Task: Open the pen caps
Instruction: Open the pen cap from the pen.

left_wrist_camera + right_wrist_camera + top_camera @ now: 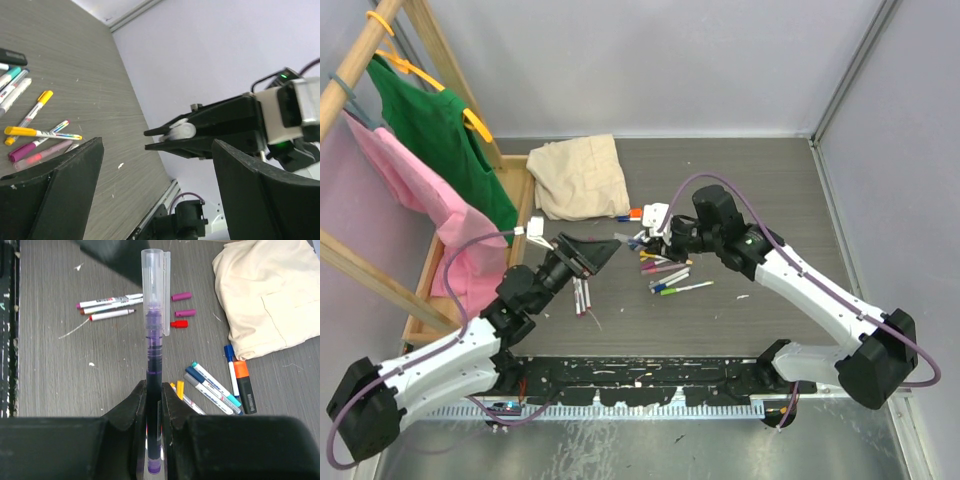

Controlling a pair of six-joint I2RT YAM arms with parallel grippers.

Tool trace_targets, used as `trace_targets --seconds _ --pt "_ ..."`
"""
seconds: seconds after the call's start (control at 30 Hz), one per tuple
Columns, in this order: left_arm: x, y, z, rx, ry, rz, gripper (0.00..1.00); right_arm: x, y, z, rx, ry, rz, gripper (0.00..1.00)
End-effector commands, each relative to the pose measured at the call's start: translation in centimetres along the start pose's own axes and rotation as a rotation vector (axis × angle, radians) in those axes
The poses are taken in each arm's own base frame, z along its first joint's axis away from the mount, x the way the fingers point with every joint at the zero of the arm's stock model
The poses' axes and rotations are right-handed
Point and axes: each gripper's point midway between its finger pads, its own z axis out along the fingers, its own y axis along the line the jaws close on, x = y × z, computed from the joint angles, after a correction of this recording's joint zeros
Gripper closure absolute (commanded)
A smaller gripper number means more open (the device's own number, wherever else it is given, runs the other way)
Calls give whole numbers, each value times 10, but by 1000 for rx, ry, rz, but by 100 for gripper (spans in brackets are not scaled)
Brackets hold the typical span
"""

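- Top external: the left end effector (605,255) hangs over the middle of the desk (760,180), jaws spread wide and empty. It faces the right end effector (648,236), which is just beside it. Capped pens (670,278) are scattered mid-desk beneath them. Uncapped pens (582,296) lie nearer the near edge. A beige cloth (578,175) sits by the far edge.
- Left wrist: the left end effector's (157,195) fingers (55,190) stand far apart with nothing between them. Across the gap, the right end effector (150,140) is pinched on a purple pen, of which only the pale cap end (181,131) shows here.
- Right wrist: the right end effector (155,400) is clamped on the barrel of the purple pen (154,355). The pen stands straight out from the fingers with its clear cap (155,280) seated on the tip. On the desk behind it lie three loose caps (181,296), two purple and one red, close to the uncapped pens (107,307). A black marker (245,390) with an orange cap lies beside the cloth (270,295).
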Motion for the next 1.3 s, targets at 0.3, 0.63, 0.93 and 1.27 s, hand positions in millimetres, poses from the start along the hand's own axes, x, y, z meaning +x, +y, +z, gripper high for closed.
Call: trace_targets --seconds 0.3,0.63,0.93,1.27 --pt "-19 -29 43 33 -118 -66 38 -18 -7 22 64 -27 15 99" --pt "-16 -18 41 -11 -112 -52 66 -15 -15 23 110 -9 21 99" --pt "-19 -12 37 -45 -122 -25 97 -15 -7 25 70 -17 13 99" --pt "-18 -18 29 4 -84 162 100 -28 22 18 -131 -86 54 55"
